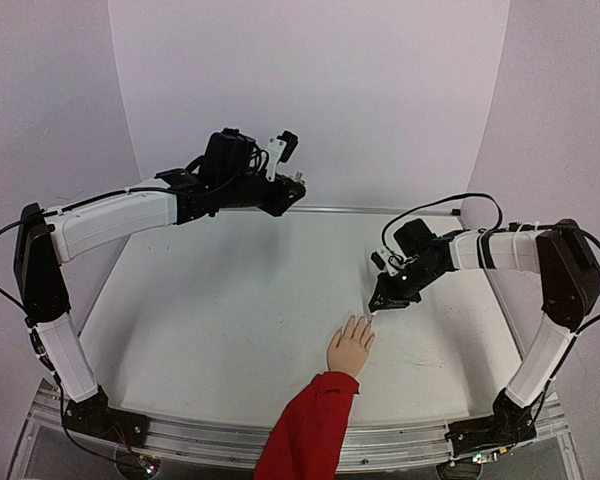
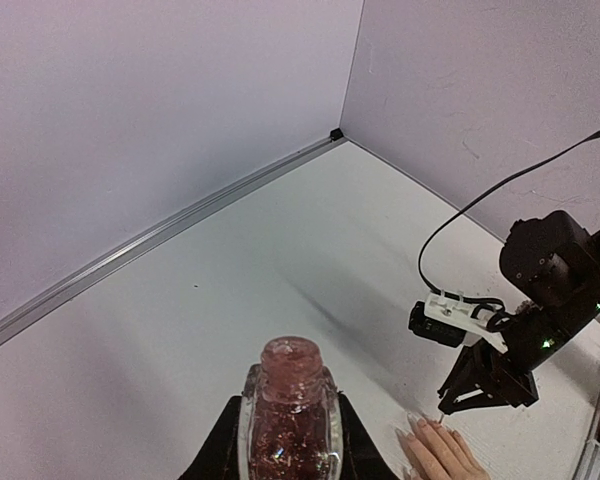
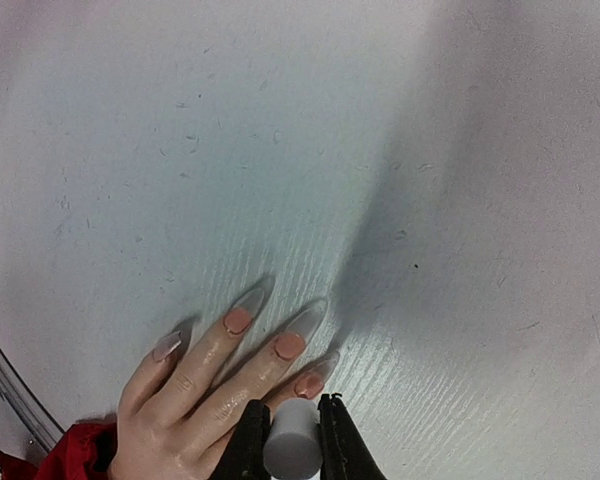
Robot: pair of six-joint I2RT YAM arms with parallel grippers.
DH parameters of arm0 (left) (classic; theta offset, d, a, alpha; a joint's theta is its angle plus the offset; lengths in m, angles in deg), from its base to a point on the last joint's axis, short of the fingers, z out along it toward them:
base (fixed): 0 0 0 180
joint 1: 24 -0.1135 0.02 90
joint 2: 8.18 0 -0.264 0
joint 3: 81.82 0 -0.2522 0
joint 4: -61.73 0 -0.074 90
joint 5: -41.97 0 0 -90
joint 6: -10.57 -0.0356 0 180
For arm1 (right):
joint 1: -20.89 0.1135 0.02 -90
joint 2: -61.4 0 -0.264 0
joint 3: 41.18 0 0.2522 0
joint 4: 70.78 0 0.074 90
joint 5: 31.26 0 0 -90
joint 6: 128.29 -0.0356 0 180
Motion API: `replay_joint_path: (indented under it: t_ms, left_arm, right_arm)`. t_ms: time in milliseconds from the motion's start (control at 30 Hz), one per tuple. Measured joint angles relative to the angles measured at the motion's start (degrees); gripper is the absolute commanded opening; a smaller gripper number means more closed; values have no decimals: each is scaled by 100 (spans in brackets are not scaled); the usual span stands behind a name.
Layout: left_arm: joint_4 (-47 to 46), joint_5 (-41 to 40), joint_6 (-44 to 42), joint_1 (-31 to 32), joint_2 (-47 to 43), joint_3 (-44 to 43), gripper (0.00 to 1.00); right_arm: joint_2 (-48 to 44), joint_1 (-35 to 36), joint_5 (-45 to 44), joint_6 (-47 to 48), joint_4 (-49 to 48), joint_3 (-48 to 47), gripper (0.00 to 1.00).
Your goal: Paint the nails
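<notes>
A pale mannequin hand [image 1: 351,349] with a red sleeve [image 1: 308,428] lies flat on the white table near the front. Its long clear nails [image 3: 292,333] show in the right wrist view, three with pink paint at the base. My right gripper [image 1: 382,303] hovers just above the fingertips, shut on a grey brush cap [image 3: 292,447] right over the painted ring-finger nail [image 3: 315,380]. My left gripper [image 1: 292,190] is raised at the back left, shut on an open bottle of glittery pink polish [image 2: 290,418], held upright. The hand also shows in the left wrist view [image 2: 442,452].
White walls enclose the table on three sides, with a metal strip [image 2: 160,238] along the back edge. A black cable [image 1: 450,205] loops over my right arm. The table's metal front rail [image 1: 400,445] runs below the sleeve.
</notes>
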Motion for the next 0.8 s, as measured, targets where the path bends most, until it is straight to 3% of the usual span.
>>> replay_joint_path:
  t_ms: [800]
  left_arm:
    - [0, 0, 2, -35, 0, 0, 0]
  right_arm:
    - [177, 0, 4, 7, 20, -111, 0]
